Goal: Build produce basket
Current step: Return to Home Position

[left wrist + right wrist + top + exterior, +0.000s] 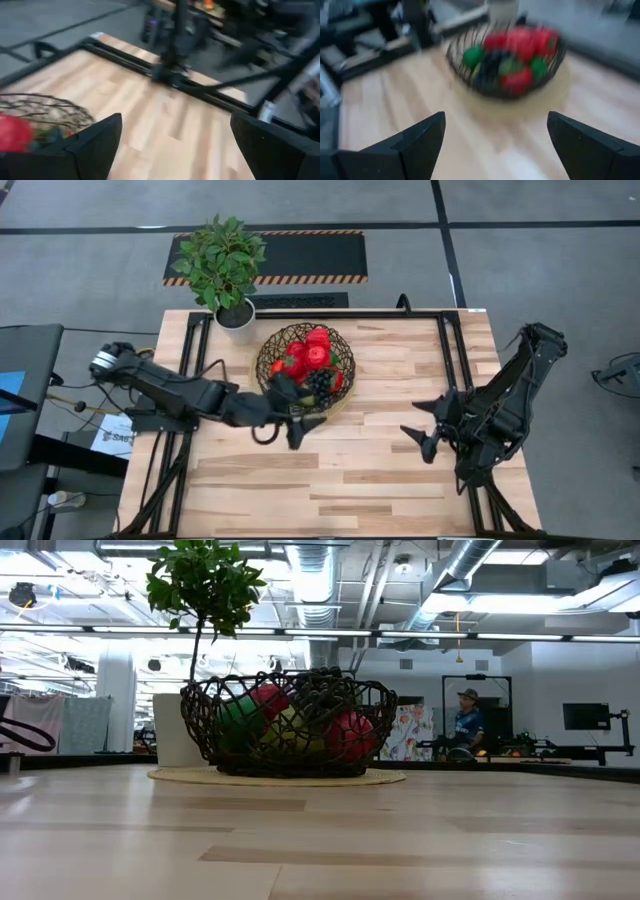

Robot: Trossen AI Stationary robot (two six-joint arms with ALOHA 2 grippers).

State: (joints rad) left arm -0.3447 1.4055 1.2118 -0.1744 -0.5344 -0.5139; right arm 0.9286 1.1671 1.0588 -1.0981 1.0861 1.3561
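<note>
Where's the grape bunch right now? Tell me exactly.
In the high view the grape bunch lies inside the basket, toward its lower right edge beside red produce. The open left gripper is just below it.

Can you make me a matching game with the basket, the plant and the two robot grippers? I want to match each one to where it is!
Things:
1. basket
2. plant
3. left gripper
4. right gripper

Places:
A. in a white pot
B. open, close beside the basket
C. holds the fruit
D. open, over the table's right side, away from the basket

Pairs: 1-C, 2-A, 3-B, 4-D
</note>
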